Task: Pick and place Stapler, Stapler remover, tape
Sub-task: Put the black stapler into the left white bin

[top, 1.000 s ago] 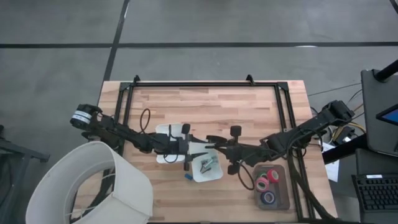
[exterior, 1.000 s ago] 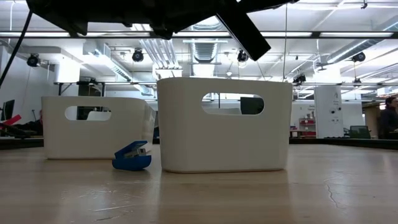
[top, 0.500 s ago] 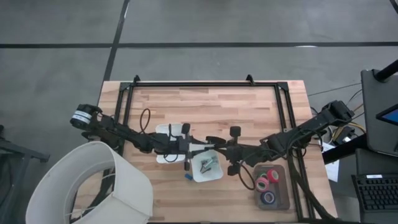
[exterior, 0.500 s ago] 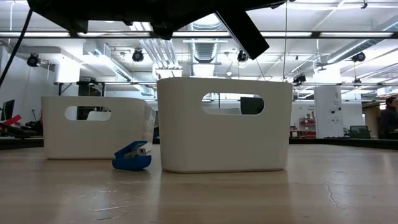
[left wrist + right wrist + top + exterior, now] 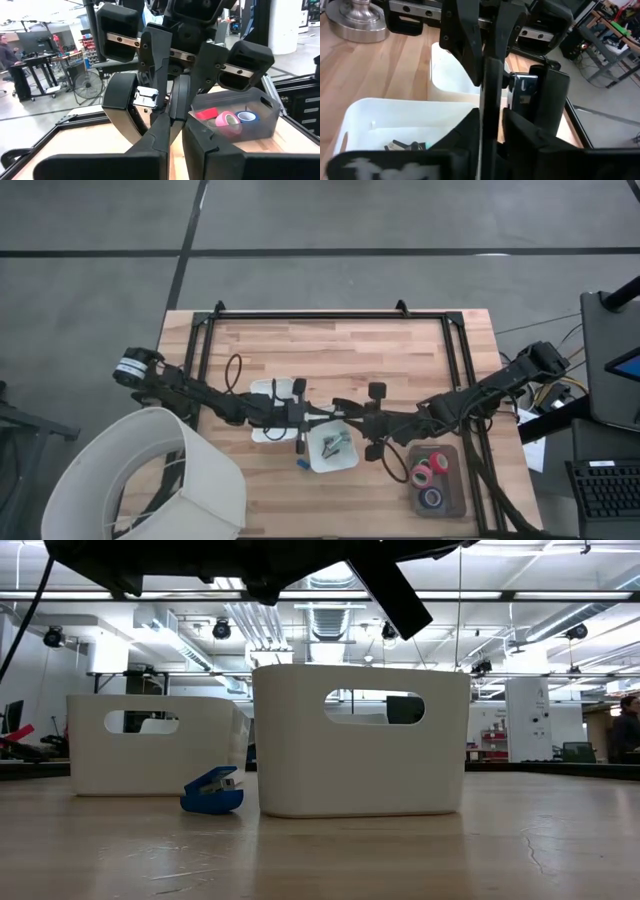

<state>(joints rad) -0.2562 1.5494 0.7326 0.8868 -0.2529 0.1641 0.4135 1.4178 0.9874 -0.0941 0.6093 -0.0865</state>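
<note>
The black stapler point(image 5: 320, 417) hangs in the air above the white tray point(image 5: 345, 460) at mid table, between my two grippers, which face each other. My left gripper point(image 5: 308, 418) is shut on its thin black part point(image 5: 176, 102). The stapler's thicker body point(image 5: 122, 107) stands off to one side. My right gripper point(image 5: 340, 418) has its fingers narrowly open on either side of the same thin part point(image 5: 490, 100). The blue stapler remover point(image 5: 212, 792) lies on the table by the tray's near left corner. Tape rolls point(image 5: 430, 472) sit in a dark bin point(image 5: 455, 480). My left gripper pinches the stapler's thin black part point(image 5: 175, 117) between its two fingers, coming level from the table's left. The stapler is lifted clear over the tray, with its thicker body beside the fingers.
A second white tray point(image 5: 262, 392) stands behind the left arm. The mid tray holds several small dark items point(image 5: 333, 442). A large white lampshade point(image 5: 150, 480) covers the table's near left corner. A black frame point(image 5: 330, 315) runs along the far and side edges.
My left gripper has shut on the stapler; both arms have stayed in place above the tray.
</note>
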